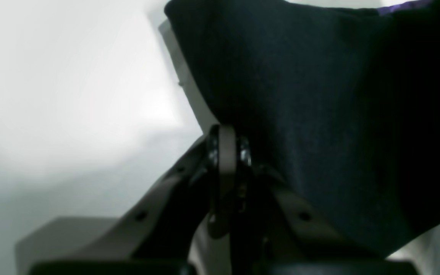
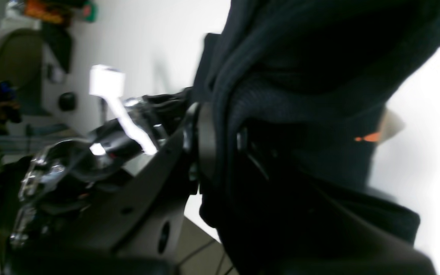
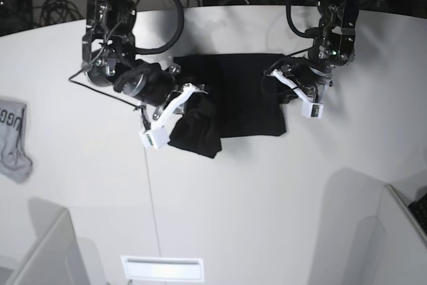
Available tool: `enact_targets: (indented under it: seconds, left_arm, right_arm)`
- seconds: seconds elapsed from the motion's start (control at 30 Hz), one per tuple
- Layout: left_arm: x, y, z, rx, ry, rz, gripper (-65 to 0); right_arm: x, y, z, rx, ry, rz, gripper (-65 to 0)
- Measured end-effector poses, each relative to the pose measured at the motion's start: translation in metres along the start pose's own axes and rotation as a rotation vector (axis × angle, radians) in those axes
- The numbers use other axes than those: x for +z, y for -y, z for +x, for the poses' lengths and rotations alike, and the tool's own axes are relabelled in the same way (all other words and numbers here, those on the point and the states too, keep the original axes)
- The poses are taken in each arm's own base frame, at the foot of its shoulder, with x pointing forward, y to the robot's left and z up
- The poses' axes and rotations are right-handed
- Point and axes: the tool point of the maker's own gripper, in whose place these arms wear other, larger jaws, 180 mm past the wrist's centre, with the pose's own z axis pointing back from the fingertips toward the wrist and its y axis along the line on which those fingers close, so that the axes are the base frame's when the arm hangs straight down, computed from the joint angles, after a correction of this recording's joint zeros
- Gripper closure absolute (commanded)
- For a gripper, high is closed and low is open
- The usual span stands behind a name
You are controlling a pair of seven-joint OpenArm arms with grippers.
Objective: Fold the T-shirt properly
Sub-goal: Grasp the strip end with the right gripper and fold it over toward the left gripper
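Two arms reach over a round white table (image 3: 220, 198), each with its jaws clenched on the black T-shirt (image 3: 233, 101), which lies mid-table toward the far edge. The right gripper (image 2: 220, 141) pinches a bunched, hanging fold of the cloth; a small orange fleck of print shows beside it. The left gripper (image 1: 229, 152) clamps a flat edge of the fabric, with a sliver of purple at the frame's top. A small grey garment with lettering (image 3: 13, 141) lies at the table's edge, well apart from the shirt. Dark cables (image 3: 60, 5) and equipment crowd the dim room behind. A pale rectangular slot (image 3: 162, 268) sits near the table's front.
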Motion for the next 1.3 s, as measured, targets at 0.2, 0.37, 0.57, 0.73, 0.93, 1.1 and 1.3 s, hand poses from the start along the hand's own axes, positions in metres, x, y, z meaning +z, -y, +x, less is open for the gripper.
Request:
enact_targets:
  seconds: [0.2,0.37,0.57,0.73,0.93,1.1,1.3]
  left_arm:
    - [0.002,0.001,-0.004,0.002,0.001,-0.001,0.0]
    - [0.002,0.000,-0.004,0.003,0.000,0.000,0.0]
    - [0.005,0.000,-0.008,0.005,-0.001,-0.002,0.0]
    - [0.006,-0.003,-0.009,0.008,-0.001,0.005,0.0]
    - [0.008,-0.005,-0.010,0.008,0.001,0.007,0.0]
    - [0.012,-0.012,-0.013,-0.006,-0.001,0.018,0.0]
    - [0.031,-0.019,-0.017,-0.023,-0.026,0.043,0.0]
  right_arm:
    - [-0.023,-0.003,-0.007,-0.051,-0.016,-0.015,0.0]
    - [-0.047,-0.013,-0.019,-0.058,-0.061,0.011,0.0]
    - [-0.076,-0.014,-0.033,-0.053,-0.073,-0.008,0.0]
    - [-0.093,-0.010,-0.052,-0.047,-0.117,-0.045,0.0]
    - [-0.105,-0.009,-0.057,-0.029,-0.146,-0.053,0.0]
    - [-0.105,-0.004,-0.051,-0.025,-0.115,-0.064,0.0]
    - [-0.110,0.005,-0.061,-0.045,-0.135,-0.086,0.0]
